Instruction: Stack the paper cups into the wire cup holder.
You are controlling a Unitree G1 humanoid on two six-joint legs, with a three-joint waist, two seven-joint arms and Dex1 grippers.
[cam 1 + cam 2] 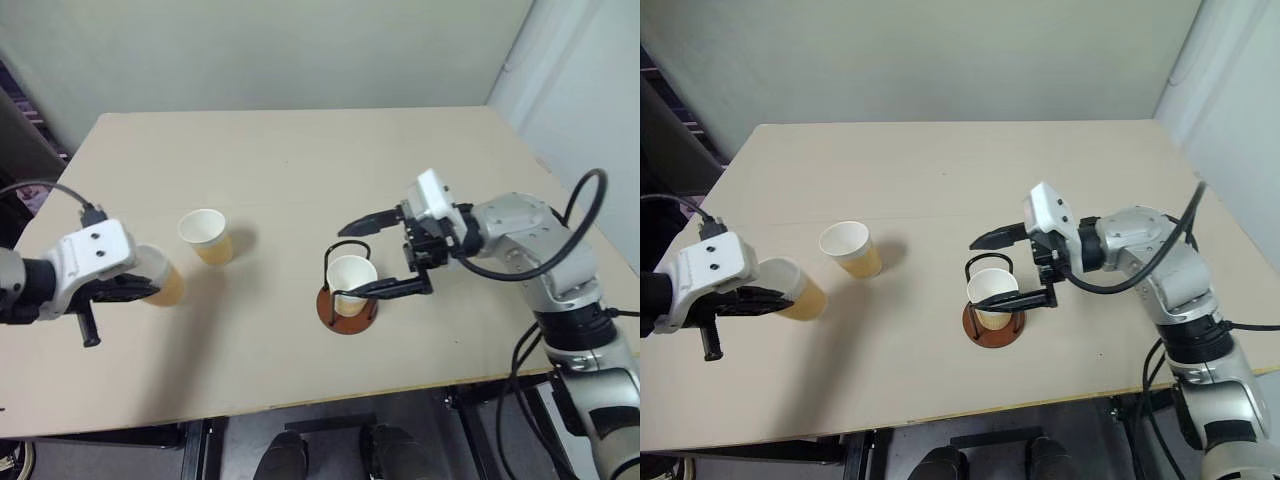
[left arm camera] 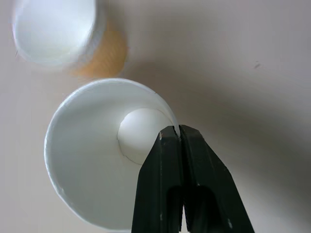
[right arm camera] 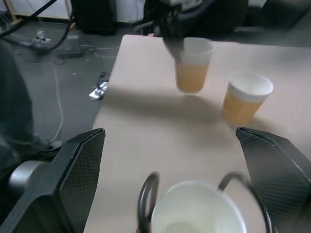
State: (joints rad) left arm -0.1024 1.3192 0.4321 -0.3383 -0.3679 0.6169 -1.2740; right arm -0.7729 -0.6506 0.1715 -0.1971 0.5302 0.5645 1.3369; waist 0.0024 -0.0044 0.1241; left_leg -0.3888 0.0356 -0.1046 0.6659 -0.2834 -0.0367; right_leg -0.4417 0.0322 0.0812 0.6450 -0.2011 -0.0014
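Observation:
At the table's left, my left gripper (image 2: 175,131) is shut on the rim of a tan paper cup (image 1: 166,284), one finger inside and one outside, with the cup slightly tilted. A second paper cup (image 1: 207,236) stands upright on the table just to its right. A third cup (image 1: 351,276) sits inside the wire cup holder (image 1: 346,312), whose black loops rise from a reddish-brown base. My right gripper (image 1: 344,262) is open, pointing left, with its fingers (image 3: 73,174) wide on either side of the holder and touching nothing.
The beige table (image 1: 300,170) ends close in front of the holder and just left of the held cup. Beyond its left edge there are cables and dark equipment (image 3: 58,43) on the floor. A pale wall runs behind the table.

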